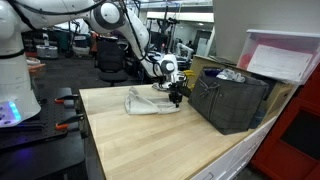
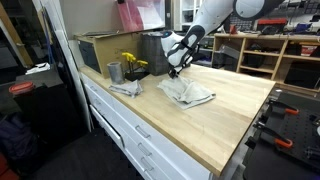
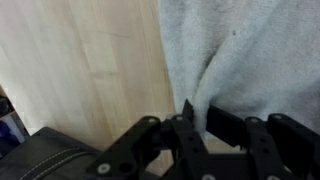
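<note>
A crumpled light grey cloth (image 1: 150,101) (image 2: 187,93) lies on the wooden table top (image 1: 150,145) (image 2: 235,120). My gripper (image 1: 176,98) (image 2: 174,72) is down at the edge of the cloth that faces the dark bin. In the wrist view the grey cloth (image 3: 250,50) fills the upper right, and my gripper (image 3: 200,112) is shut on a raised fold of it, with the fabric pinched between the two black fingers.
A dark fabric bin (image 1: 232,98) (image 3: 50,160) stands close beside the gripper. A metal cup (image 2: 114,71), yellow flowers (image 2: 130,62) and a second small cloth (image 2: 125,88) sit at the table's end. A white and pink box (image 1: 285,55) stands behind the bin.
</note>
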{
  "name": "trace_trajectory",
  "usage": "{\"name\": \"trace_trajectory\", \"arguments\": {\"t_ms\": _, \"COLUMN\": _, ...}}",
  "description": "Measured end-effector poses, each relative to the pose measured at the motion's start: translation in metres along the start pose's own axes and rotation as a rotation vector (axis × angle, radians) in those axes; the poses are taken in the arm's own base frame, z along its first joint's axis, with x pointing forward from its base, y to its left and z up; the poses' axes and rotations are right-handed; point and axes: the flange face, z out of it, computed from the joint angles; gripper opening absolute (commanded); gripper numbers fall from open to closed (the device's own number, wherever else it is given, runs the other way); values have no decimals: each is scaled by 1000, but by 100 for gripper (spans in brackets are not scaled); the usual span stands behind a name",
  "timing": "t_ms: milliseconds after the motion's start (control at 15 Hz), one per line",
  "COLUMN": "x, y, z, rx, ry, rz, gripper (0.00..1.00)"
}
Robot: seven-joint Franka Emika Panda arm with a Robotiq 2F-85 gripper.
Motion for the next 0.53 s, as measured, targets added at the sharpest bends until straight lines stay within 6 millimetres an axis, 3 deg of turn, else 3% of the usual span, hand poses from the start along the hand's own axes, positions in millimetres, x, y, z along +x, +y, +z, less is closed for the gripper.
{"name": "trace_trajectory", "arguments": {"t_ms": 533, "x": 16, "y": 16, "z": -27, "rx": -97, "ry": 51, "rz": 193, "gripper": 98}}
